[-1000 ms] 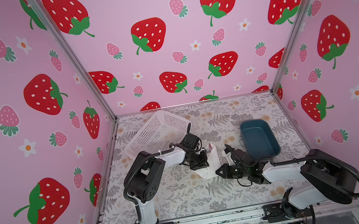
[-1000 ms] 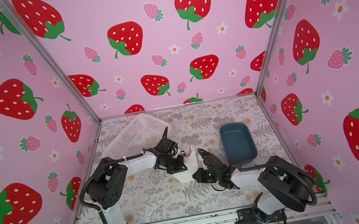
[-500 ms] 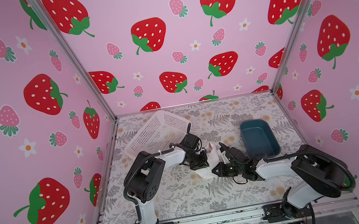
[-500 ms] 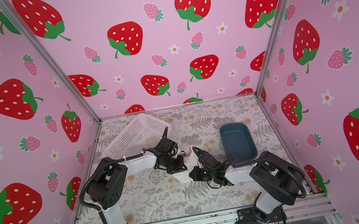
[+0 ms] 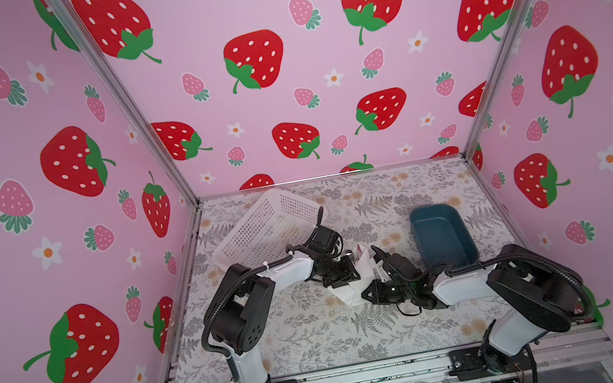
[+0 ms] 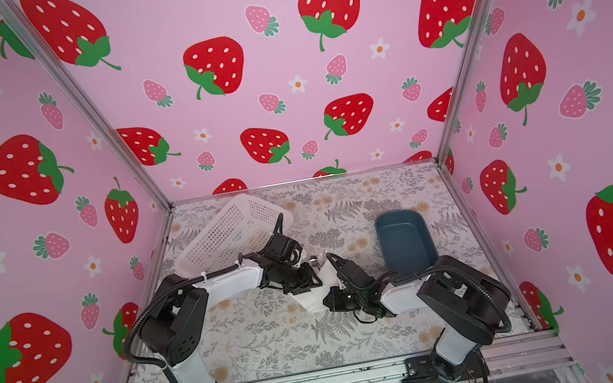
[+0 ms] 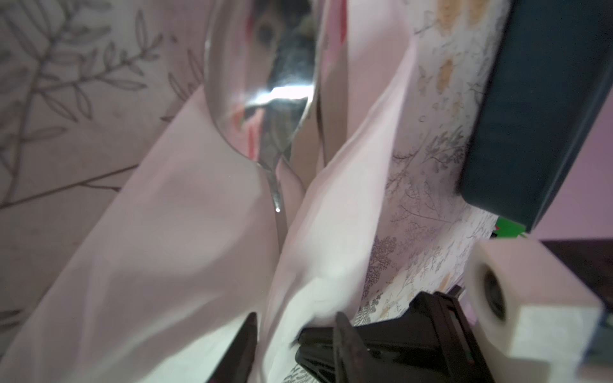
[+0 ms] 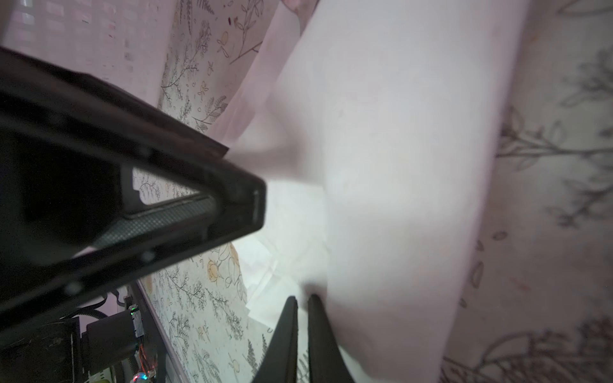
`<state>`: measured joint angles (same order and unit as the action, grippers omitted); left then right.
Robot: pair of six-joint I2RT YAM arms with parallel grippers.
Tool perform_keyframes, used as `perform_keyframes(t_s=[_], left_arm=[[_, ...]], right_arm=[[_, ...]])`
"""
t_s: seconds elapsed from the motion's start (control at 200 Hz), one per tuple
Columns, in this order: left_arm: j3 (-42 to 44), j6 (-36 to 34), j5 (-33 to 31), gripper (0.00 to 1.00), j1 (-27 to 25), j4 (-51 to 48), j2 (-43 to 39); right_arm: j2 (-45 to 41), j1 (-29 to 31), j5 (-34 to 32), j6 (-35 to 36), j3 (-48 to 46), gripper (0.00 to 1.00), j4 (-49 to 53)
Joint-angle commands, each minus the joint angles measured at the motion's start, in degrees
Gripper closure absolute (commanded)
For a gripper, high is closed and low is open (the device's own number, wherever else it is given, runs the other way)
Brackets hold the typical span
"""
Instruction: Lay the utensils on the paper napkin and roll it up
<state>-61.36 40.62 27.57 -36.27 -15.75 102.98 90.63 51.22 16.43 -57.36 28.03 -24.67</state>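
Opening from a tight pinch, the left end effector (image 7: 295,328) stands spread astride a napkin (image 7: 172,238) fold on the bench (image 5: 310,326), utensils (image 7: 265,86) half wrapped inside, while the right end effector (image 8: 302,308), pressed together, has moved in at the fold's edge; likely a handover, roll unfinished.

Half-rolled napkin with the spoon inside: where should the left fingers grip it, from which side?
Pinch across the paper napkin bundle at mid-length, where the spoon handle stiffens the folds, not the loose flaps. Come from the handle end, likely, left fingers straddling the roll crosswise.
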Motion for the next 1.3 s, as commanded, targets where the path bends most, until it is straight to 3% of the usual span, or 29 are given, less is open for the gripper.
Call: perform_keyframes(t_s=[0.0,0.19,0.695,0.865,1.121,1.296], left_arm=[[2.03,-0.10,-3.29,0.46,-0.07,-0.72,-5.09],[6.10,0.69,-10.77,0.32,0.88,-4.70,-10.63],[11.30,2.95,-17.14,0.31,1.91,-5.57,-10.90],[9.19,2.12,-14.62,0.41,2.12,-3.29,-7.40],[7.57,3.14,-14.64,0.41,2.46,-4.02,-3.44],[9.74,3.95,-11.36,0.50,2.43,0.60,-4.87]], right_arm=[[0.96,0.28,-1.40,-0.49,-0.38,0.88,2.43],[0.78,0.30,-1.61,-1.02,-0.21,0.88,2.34],[0.91,0.32,-1.33,-1.62,-0.52,0.88,1.55],[1.32,0.28,-0.61,-1.52,-0.16,0.88,1.04],[0.95,0.33,-0.65,-1.46,-0.21,0.88,1.28],[1.22,0.23,-0.63,-1.48,-0.43,0.88,1.22]])
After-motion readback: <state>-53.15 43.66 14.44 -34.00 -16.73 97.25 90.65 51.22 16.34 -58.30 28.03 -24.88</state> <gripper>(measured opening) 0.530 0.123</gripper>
